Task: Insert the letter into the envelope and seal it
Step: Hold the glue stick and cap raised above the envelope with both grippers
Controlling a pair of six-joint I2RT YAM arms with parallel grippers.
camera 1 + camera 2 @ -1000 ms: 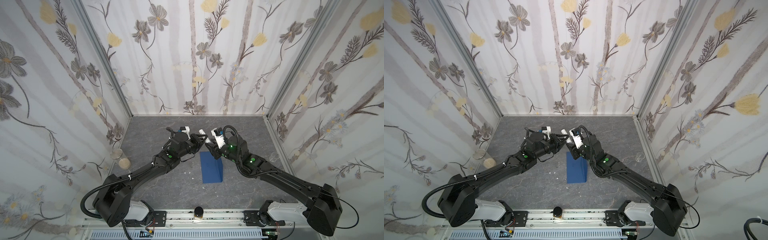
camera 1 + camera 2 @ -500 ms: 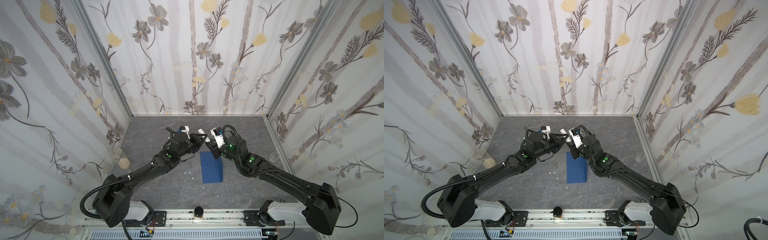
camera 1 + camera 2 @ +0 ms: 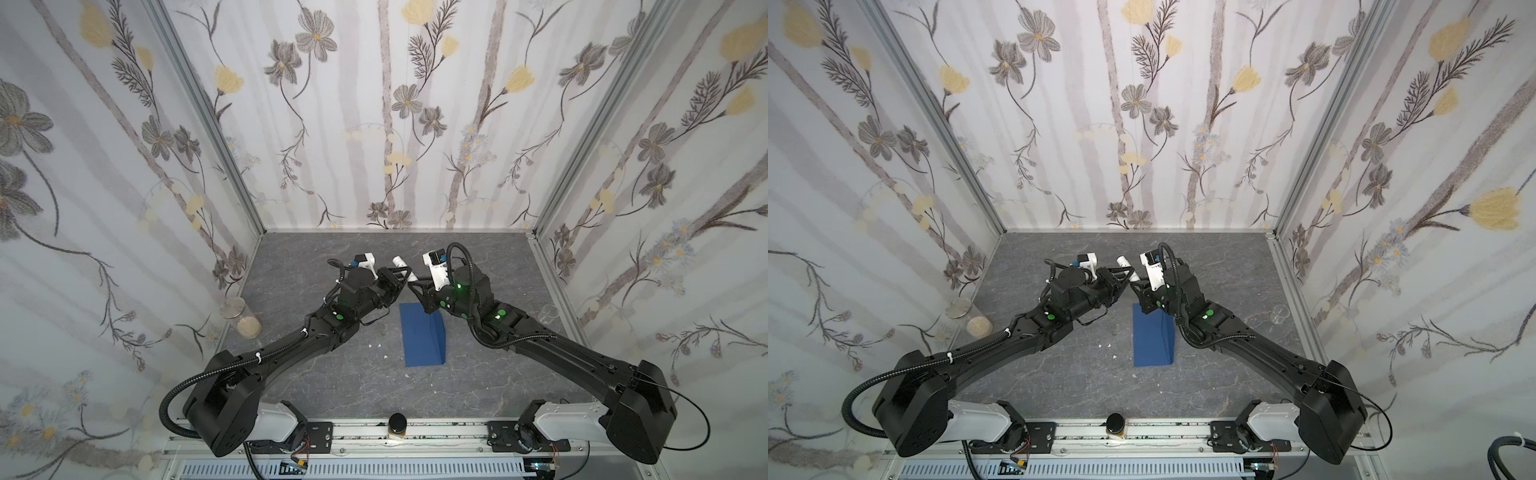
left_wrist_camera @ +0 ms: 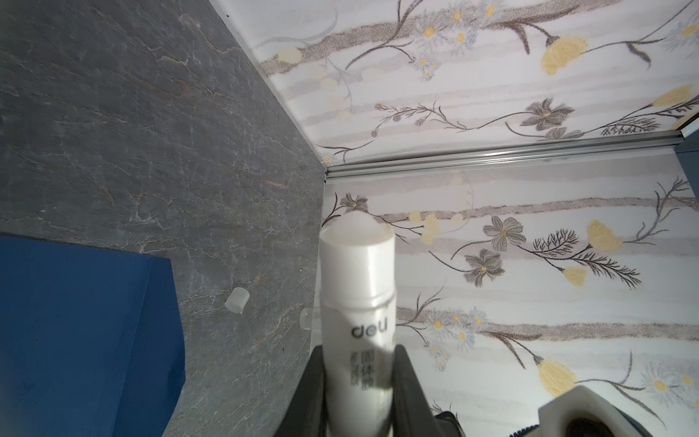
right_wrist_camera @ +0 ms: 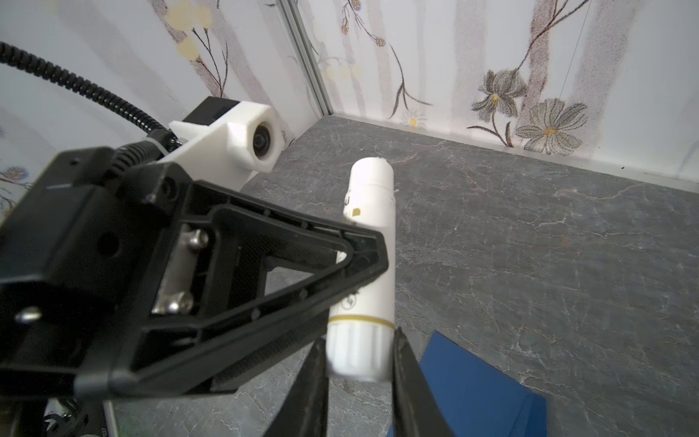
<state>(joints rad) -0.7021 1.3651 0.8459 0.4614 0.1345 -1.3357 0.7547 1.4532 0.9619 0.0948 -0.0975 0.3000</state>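
The dark blue envelope lies flat on the grey table, with an edge also showing in the left wrist view and the right wrist view. The letter is hidden. Above the envelope's far end, my left gripper is shut on the middle of a white glue stick whose uncapped tip points toward the back wall. My right gripper is closing on the ribbed knob at the stick's other end.
A small clear cap lies on the table beyond the envelope. A glass jar stands by the left wall and a clear beaker by the right wall. A dark-lidded jar sits on the front rail. White crumbs lie left of the envelope.
My right gripper's jaws have closed in on the knob end of the glue stick. The left gripper keeps its hold, and both arms have barely moved.
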